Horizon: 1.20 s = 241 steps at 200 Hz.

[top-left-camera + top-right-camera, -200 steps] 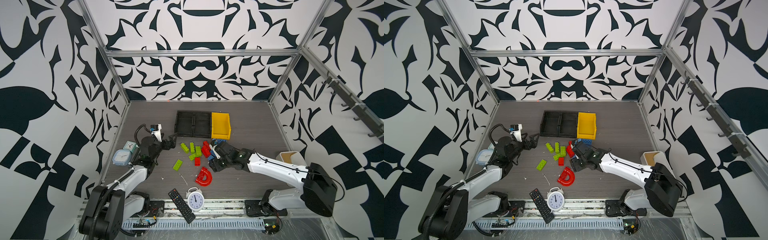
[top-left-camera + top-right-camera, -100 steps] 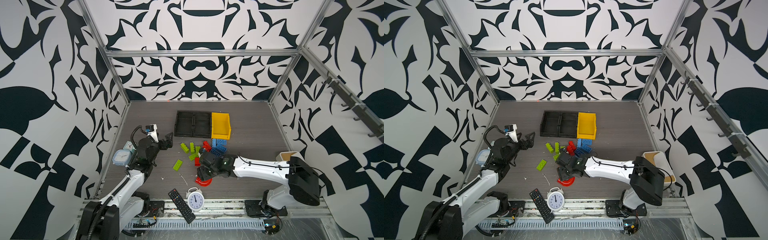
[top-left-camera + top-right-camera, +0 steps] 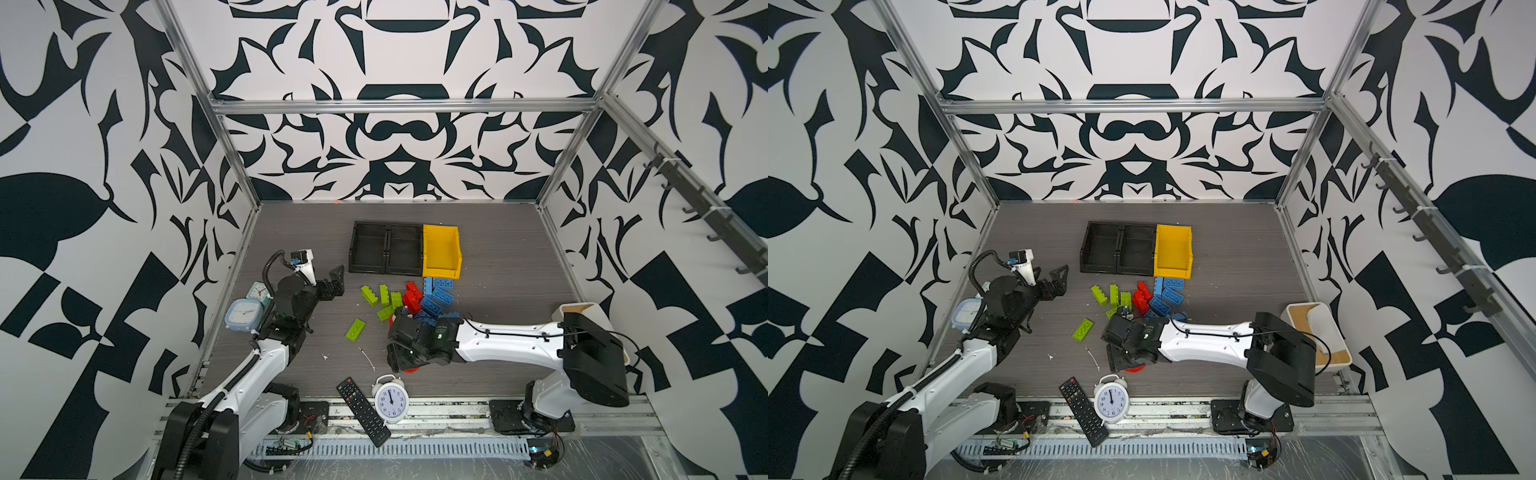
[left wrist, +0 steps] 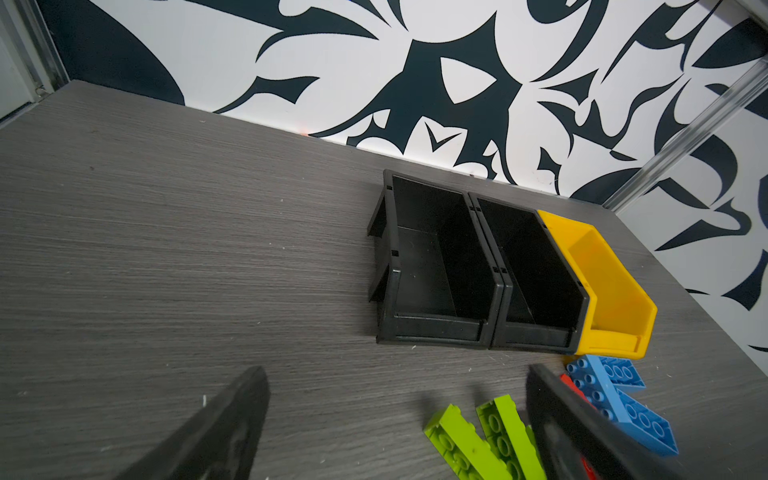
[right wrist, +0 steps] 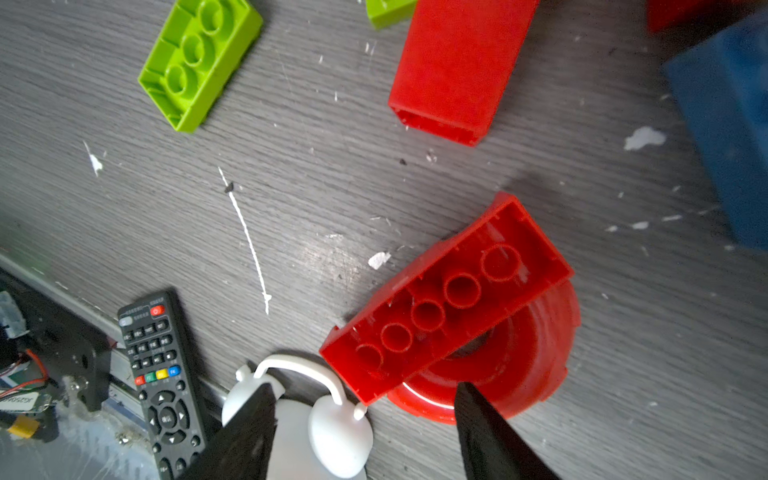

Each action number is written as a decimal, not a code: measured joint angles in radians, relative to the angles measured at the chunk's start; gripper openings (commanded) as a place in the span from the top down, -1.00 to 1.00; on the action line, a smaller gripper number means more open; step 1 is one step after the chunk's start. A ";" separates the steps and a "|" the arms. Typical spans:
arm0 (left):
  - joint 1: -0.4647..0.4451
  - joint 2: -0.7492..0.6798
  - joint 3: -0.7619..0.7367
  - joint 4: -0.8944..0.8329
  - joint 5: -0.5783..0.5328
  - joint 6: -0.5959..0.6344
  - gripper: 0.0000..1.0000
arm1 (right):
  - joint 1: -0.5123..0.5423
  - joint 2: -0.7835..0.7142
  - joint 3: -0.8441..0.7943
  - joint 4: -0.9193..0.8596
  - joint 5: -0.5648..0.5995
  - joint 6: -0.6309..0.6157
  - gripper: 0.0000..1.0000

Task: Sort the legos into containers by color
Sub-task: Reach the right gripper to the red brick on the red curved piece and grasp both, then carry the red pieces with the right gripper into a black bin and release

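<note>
Your L gripper (image 3: 337, 282) hangs at 9 o'clock of the brick pile (image 3: 409, 299), fingers spread wide, holding nothing; R gripper (image 5: 363, 386) sits low over the red arch piece (image 5: 453, 295), fingers apart, not clamped on it; one tip over the arch's curved rim, other over the white alarm clock (image 5: 328, 424); can't tell if either touches. Arch lies on the table (image 3: 498, 291) at 6 o'clock of the pile, mostly hidden by your R wrist in both top views; clock and remote (image 3: 363, 411) at 6 o'clock of that; lone green brick (image 3: 355, 330) at 7 o'clock of the pile. Two black bins (image 3: 386, 254) + yellow bin (image 3: 441, 253) touch in a row at 12 o'clock of the pile; blue bricks (image 3: 436, 297) just beside the yellow one.
</note>
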<state>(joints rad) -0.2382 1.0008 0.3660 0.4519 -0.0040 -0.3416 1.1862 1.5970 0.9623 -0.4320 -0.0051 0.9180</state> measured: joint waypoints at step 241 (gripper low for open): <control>0.000 0.014 0.000 0.000 0.000 -0.002 -0.98 | -0.050 0.211 0.161 -0.131 0.083 -0.117 0.10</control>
<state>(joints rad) -0.2382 1.0149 0.3660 0.4515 -0.0036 -0.3439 1.1362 1.8080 1.1236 -0.5629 0.0776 0.8009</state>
